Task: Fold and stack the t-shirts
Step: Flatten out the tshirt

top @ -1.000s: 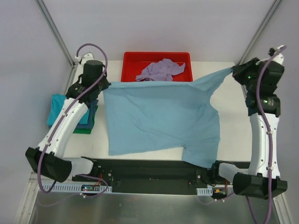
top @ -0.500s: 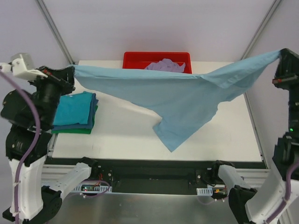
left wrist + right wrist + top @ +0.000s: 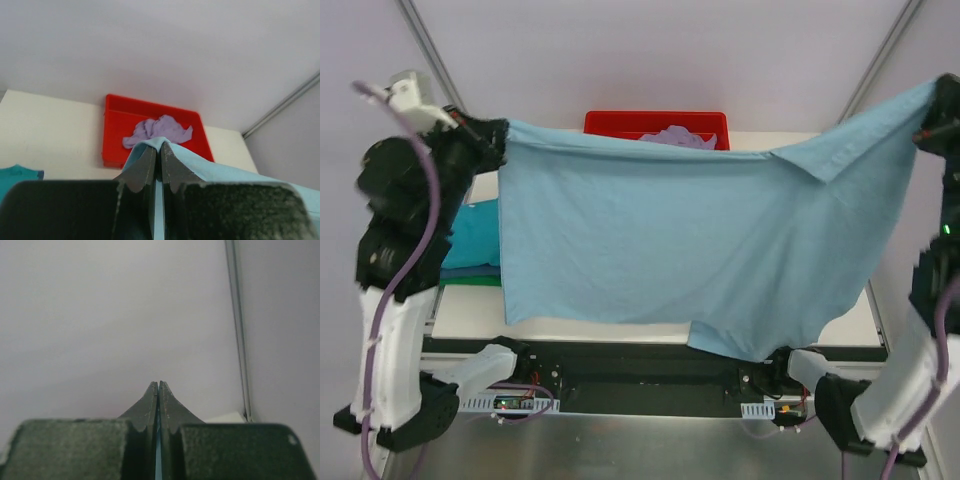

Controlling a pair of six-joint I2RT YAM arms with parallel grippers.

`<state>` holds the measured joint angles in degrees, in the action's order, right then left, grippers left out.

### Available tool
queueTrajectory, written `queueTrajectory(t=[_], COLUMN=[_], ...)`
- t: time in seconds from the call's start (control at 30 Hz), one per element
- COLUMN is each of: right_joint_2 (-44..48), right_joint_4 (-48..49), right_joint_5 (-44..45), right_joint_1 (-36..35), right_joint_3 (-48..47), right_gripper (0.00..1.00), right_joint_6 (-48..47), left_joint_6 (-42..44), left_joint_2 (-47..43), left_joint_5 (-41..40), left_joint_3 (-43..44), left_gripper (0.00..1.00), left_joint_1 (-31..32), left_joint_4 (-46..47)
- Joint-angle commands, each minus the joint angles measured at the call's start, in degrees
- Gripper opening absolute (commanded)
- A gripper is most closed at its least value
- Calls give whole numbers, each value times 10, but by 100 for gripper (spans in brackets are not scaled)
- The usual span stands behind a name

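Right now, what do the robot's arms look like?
Both match: the left arm and right arm have smooth white shells with chunky black joints. A purple cable loops along each. The fingers are dark and taper to points. A small green light glows on the right arm.

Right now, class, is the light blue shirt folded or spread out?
Spread out. The light blue shirt hangs as one open sheet over the table, pulled between the left hand and the right hand.
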<state>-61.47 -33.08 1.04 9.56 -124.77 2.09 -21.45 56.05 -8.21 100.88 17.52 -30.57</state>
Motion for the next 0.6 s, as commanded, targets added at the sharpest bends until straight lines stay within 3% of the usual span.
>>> queueTrajectory(t=[0.0, 0.07, 0.2, 0.37, 0.57], right_joint_2=[-131, -161, -197, -278, -422], right_joint_4=[33, 48, 143, 223, 240], right_joint_5=[-45, -54, -68, -128, -157], right_joint_1=[5, 5, 5, 2, -17], right_joint_3=[51, 82, 233, 382, 376], right_gripper=[0, 0, 0, 0, 0], right_joint_6=[-32, -22, 10, 32, 37], left_joint_6=[-9, -20, -38, -64, -56], left_joint_2=[113, 161, 278, 441, 610], left_joint_5=[-62, -91, -117, -31, 18], left_joint_3=[-19, -38, -86, -98, -4], left_gripper=[0, 0, 0, 0, 0], left_joint_1=[-6, -6, -12, -45, -71], left_joint_4=[2, 0, -1, -1, -2])
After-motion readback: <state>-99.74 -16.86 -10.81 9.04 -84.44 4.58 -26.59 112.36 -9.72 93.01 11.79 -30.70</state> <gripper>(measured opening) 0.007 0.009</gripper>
